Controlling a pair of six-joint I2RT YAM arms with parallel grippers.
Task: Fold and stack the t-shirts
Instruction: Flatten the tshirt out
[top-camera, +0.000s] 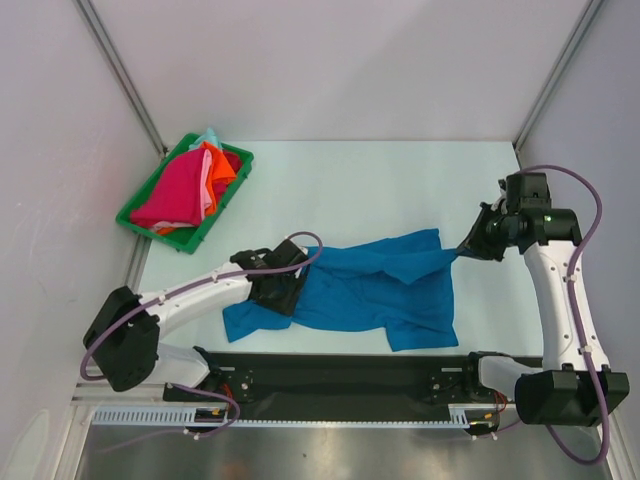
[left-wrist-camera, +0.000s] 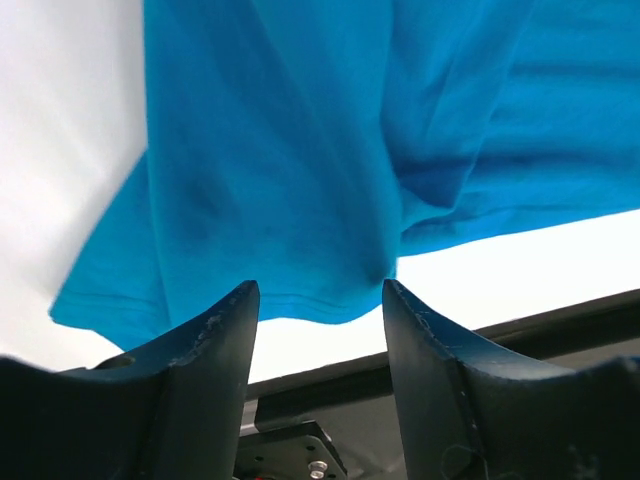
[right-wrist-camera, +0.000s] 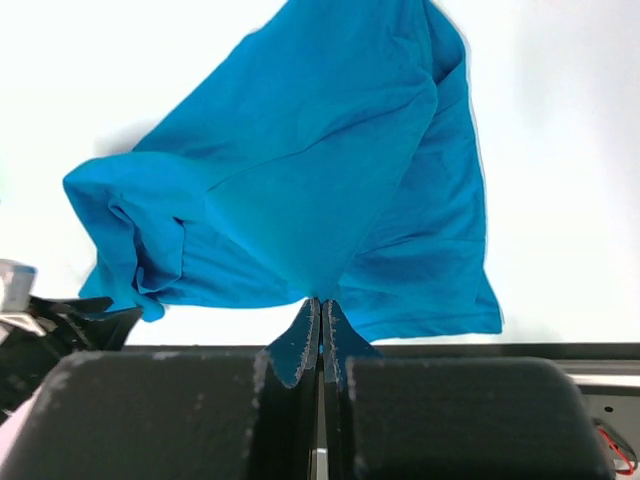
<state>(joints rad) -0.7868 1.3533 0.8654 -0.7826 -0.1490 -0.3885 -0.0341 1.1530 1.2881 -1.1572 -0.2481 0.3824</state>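
Far to the left, at the back of the table (top-camera: 340, 180), sits the green tray (top-camera: 137, 218). Small shirts are piled in it. The magenta t-shirt (top-camera: 172, 190) lies on top and takes up most of the room. The orange t-shirt (top-camera: 222, 168) is beside it on the right. A thin bit of the pale pink t-shirt (top-camera: 206, 182) shows between those two. The mint t-shirt (top-camera: 210, 135) peeks out at the back of the tray.

Next comes my left claw (top-camera: 277, 297). It is down low over the left side of the big blue t-shirt (top-camera: 380, 285). In my left wrist view, my left claw (left-wrist-camera: 320, 300) is wide, with nothing between the two fingers. The hem of the blue t-shirt (left-wrist-camera: 300, 150) sits right at my fingertips. Through the gap I see white table and the black strip (left-wrist-camera: 560, 325) at the near edge.

The blue t-shirt lies in the middle of the table, near the front. It is wrinkled and partly folded over itself. It is well apart from the tray.

On the right is my right claw (top-camera: 466, 248). It pinches the right corner of the blue t-shirt and holds that corner up off the table. In my right wrist view, my right claw (right-wrist-camera: 321, 305) is squeezed tight on a small bit of blue cloth, and the rest of the blue t-shirt (right-wrist-camera: 330, 170) spreads away from it.
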